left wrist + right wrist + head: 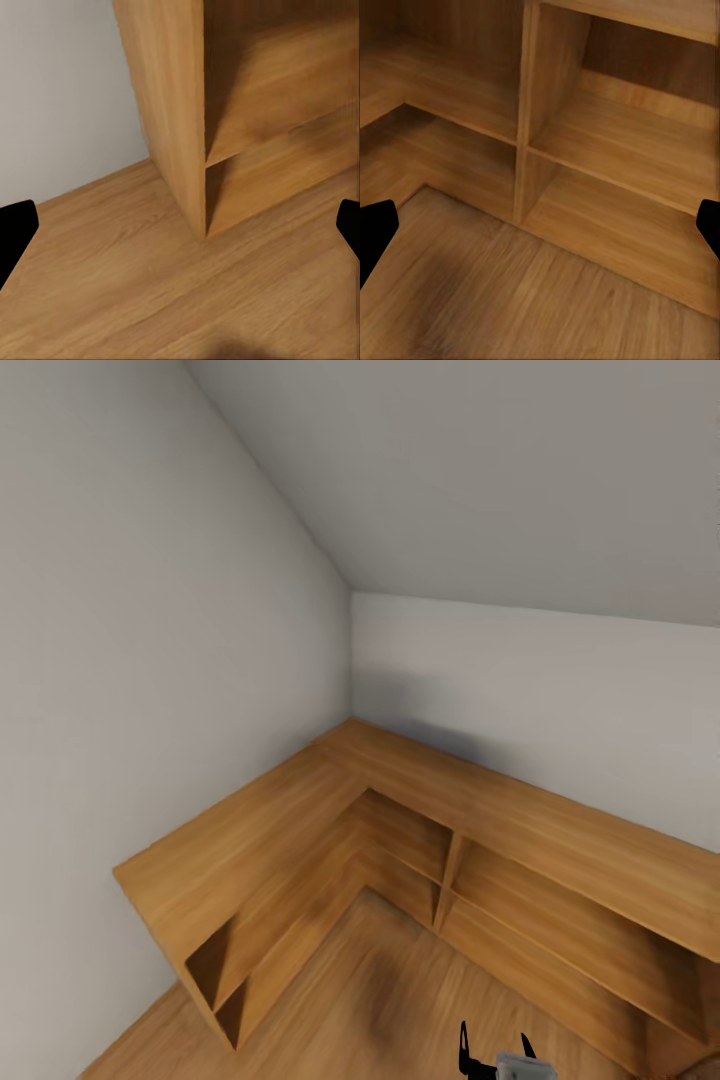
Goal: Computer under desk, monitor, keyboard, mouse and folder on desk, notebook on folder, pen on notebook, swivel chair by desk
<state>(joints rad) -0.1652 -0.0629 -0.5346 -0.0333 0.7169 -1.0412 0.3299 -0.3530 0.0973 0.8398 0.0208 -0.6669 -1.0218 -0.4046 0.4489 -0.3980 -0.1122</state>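
Note:
I face a corner of the bedroom, with grey walls (150,610), a sloped ceiling (480,470) and a light wooden plank floor (400,980). The desk, swivel chair and other workspace things are out of view. My right gripper (495,1050) pokes up at the lower edge of the head view, black fingers spread. In the right wrist view, the right gripper (540,232) is open over the floor, facing a cabinet divider (526,112). My left gripper (180,232) is open too, with nothing between its fingertips (15,229), and hangs above the floor (150,285).
Low light wooden cabinets (300,810) with open shelves run in an L along both walls. Their left end panel (169,112) stands beside the grey wall (60,90). Plank floor lies in front of them.

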